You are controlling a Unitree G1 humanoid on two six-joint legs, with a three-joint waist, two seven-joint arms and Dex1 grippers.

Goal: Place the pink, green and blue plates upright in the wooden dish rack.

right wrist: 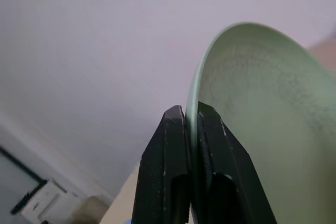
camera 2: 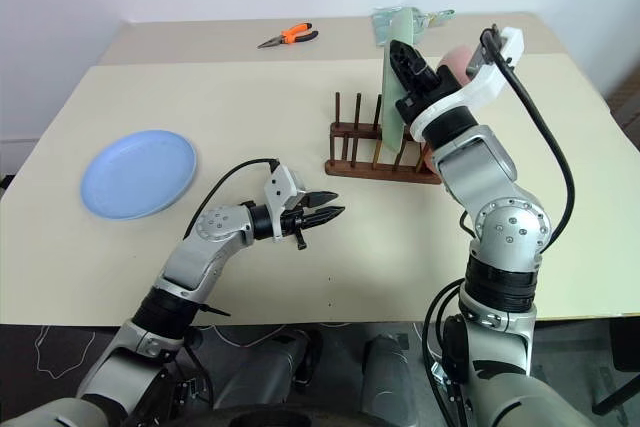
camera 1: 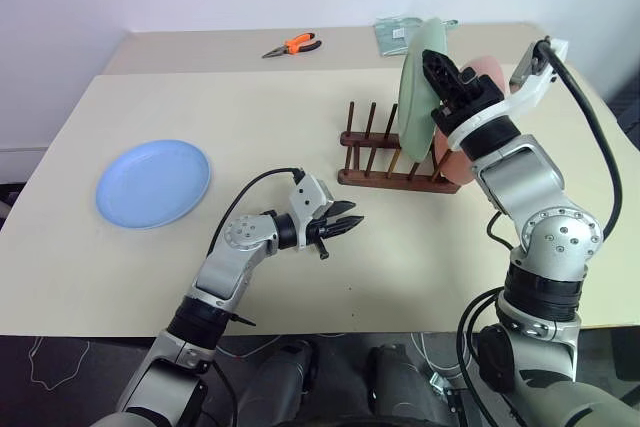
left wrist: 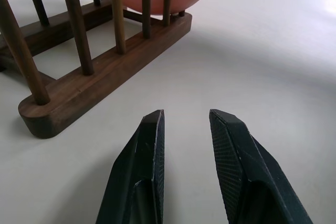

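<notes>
The wooden dish rack [camera 1: 375,177] stands right of the table's middle. A pink plate [camera 1: 487,72] stands upright at the rack's right end. Just left of it the green plate [camera 1: 412,97] is held upright, its lower edge down among the pegs; whether it rests on the rails I cannot tell. My right gripper [right wrist: 190,111] is shut on the green plate's upper rim. The blue plate [camera 1: 153,183] lies flat at the table's left. My left gripper [camera 1: 350,222] hovers open and empty over the table, a short way in front of the rack's left end [left wrist: 105,87].
Orange-handled pliers [camera 1: 293,45] lie at the back of the table. A greenish packet [camera 1: 392,35] lies behind the rack. Bare tabletop runs between the blue plate and the rack.
</notes>
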